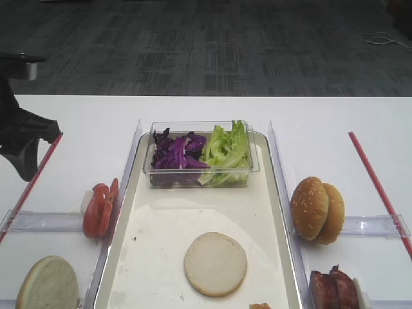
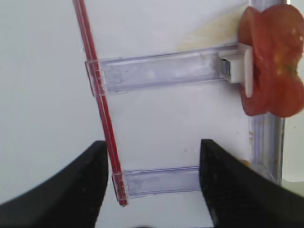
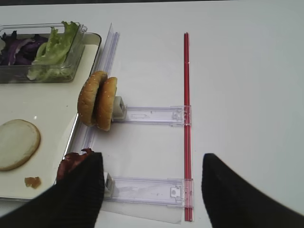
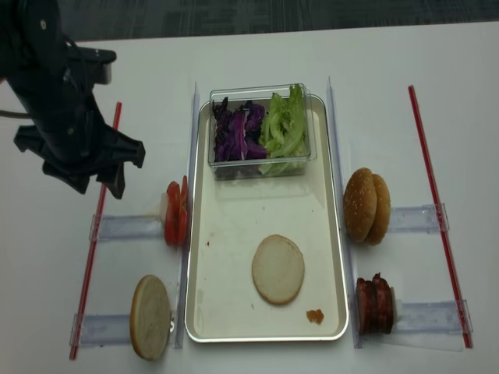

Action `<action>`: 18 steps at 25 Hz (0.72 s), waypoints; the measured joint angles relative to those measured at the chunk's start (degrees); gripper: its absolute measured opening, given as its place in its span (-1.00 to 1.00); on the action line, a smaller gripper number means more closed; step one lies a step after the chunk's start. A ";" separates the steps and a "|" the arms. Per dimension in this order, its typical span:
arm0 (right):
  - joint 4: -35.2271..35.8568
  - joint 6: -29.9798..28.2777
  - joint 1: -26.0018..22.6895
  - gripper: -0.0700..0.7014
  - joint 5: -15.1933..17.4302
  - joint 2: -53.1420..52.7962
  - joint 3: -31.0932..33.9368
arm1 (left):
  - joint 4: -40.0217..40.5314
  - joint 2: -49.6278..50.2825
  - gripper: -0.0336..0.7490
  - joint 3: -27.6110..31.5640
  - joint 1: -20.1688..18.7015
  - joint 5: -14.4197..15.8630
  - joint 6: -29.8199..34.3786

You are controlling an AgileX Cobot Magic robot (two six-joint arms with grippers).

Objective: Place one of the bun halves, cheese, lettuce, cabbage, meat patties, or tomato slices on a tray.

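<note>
Left gripper (image 2: 153,183): jaws spread wide, nothing btwn them; hangs over bare white table (image 1: 335,116) at left, above red strip (image 2: 97,102) and clear rails (image 2: 156,73). Tomato slices (image 4: 175,213) just right of it, bright red, on edge.

Right gripper (image 3: 152,190): jaws apart, empty, over near-right table; open room to its right up to 2nd red strip (image 3: 186,118).

Tray (image 4: 204,312): long, silver, raised rim, centre; clear guides along both long sides.

On tray: 1 bun half (image 4: 277,269), pale cream, flat, near-centre, well clear of rims. Far end: clear box w/ cabbage (image 4: 234,132) left, lettuce (image 4: 284,125) right.

Off tray: 2nd bun half (image 4: 150,316) near left; sesame buns (image 4: 368,205) right; meat patties (image 4: 374,304) near right.
</note>
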 joint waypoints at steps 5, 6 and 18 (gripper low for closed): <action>0.00 0.00 0.00 0.36 0.00 0.00 0.00 | 0.48 0.00 0.19 0.00 3.49 0.00 0.73; 0.00 0.00 0.00 0.36 0.00 0.00 0.00 | 0.48 0.00 0.19 0.00 4.03 0.00 0.85; 0.00 0.00 0.00 0.36 0.00 0.00 0.00 | 0.60 -1.61 0.19 3.19 7.45 0.03 1.43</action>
